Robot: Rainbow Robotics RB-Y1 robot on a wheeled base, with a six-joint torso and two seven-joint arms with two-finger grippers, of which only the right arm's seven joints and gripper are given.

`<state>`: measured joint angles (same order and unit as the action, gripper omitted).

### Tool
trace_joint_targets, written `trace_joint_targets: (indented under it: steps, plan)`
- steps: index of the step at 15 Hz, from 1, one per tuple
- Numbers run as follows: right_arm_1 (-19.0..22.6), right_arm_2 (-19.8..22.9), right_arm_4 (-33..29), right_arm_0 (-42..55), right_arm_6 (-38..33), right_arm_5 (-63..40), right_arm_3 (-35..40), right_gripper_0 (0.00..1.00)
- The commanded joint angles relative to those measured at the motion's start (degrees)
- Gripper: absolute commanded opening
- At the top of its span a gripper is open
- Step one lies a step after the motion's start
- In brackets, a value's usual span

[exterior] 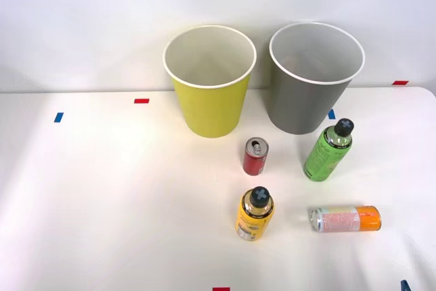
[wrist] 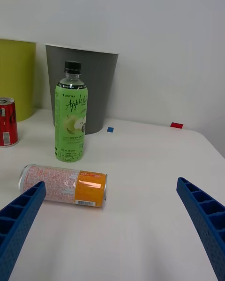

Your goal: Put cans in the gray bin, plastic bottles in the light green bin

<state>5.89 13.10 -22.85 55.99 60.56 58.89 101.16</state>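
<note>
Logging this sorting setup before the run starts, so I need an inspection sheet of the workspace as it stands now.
Surface: white table with small red and blue tape marks.
Job's things: round yellow-green bin and round gray bin upright at the back, side by side. Short red can upright. Slim orange-and-pink can lying on its side. Bright green black-capped bottle and yellow-orange black-capped bottle upright. All four outside the bins.
Clutter: nothing seen.
Grippers: right gripper open, blue ribbed fingers empty, near the lying can.
Cables: nothing seen.
Surroundings: plain white wall.
</note>
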Motion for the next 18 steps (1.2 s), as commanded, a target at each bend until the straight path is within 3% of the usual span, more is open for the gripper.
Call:
trace_joint_targets:
  steps: [1, 16, 18]
  plan:
    - [0.0, 0.0, 0.0, 0.0, 0.0, 0.0, 0.0, 0.97]
    - [-0.97, -0.79, 0.09, -0.88, 0.0, -0.88, -1.85, 0.97]
    - [-1.05, -2.46, 4.92, -0.35, 0.79, -1.23, -2.29, 0.97]
